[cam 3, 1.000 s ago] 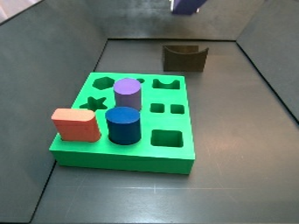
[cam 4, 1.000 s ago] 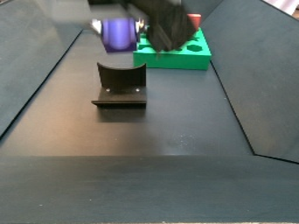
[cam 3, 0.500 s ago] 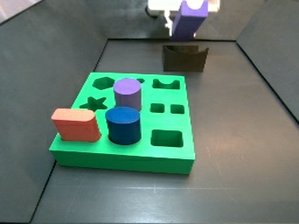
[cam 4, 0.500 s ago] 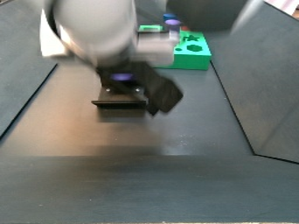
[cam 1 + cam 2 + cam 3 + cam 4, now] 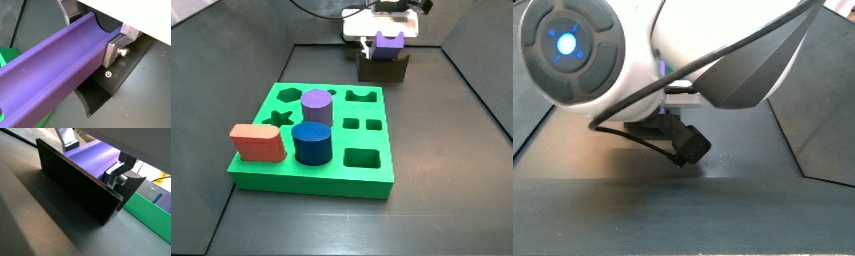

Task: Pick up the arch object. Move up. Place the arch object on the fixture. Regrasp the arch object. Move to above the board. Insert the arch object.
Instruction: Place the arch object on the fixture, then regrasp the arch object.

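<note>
Fingers (image 5: 117, 46) of flat silver plate are clamping the long purple bar with its arch-shaped section and lengthwise groove, the arch object (image 5: 50, 70), one plate on each long side, so the two-finger gripper (image 5: 93, 27) is holding the piece rather than standing wide. In both wrist views the bar is running straight out from between the plates, its long axis lying across the jaw line. Directly beneath the gripper is sitting the small, nearly black fixture (image 5: 77, 183), a matt upright plate on a flat base; the bar appears to be lying right at its top edge, though whether it is resting in the notch or hanging just above it I cannot tell. In a side view the gripper (image 5: 385, 32) is hovering at the fixture (image 5: 382, 67), with the purple end of the arch object (image 5: 389, 42) showing between the fingers and just over the dark block.

Large and bright green, the square board (image 5: 318, 140) with shaped holes is lying well apart from the gripper, on the camera's side of it in that view. A short purple cylinder (image 5: 317, 106), a dark blue cylinder (image 5: 311, 143) and a red block (image 5: 257, 142) are standing in the board. By my reckoning the placing on the fixture is under way, with the regrasp to follow.
</note>
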Robot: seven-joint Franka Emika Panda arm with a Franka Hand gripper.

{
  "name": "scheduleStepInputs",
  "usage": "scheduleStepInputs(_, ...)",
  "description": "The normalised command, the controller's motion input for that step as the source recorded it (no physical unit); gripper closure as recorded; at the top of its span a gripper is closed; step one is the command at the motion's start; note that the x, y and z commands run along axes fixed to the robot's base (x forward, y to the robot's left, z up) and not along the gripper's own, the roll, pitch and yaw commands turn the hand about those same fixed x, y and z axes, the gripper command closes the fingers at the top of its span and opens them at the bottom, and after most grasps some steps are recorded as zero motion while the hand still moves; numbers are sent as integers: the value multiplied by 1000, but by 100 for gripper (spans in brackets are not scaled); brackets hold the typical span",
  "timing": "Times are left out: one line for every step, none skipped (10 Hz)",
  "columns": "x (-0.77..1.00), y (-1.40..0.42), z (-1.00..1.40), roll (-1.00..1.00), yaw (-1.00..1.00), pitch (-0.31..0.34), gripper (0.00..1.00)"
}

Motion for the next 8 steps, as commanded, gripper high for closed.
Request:
scheduleStepInputs(82, 66, -483, -122, -52, 5, 100)
scheduleStepInputs(74, 55, -485, -118, -50, 6, 100)
scheduleStepInputs(0, -500, -167, 0, 0, 0, 100)
scheduleStepInputs(0, 0, 0, 0, 0, 0, 0)
scheduleStepInputs(0, 0, 1000, -38, 8, 65, 0)
scheduleStepInputs(-3, 2, 1000, -31, 9, 65, 0)
scheduleStepInputs(-15, 0, 1000, -6, 6, 65, 0)
scheduleStepInputs(-22, -4, 1000, 19, -3, 64, 0)
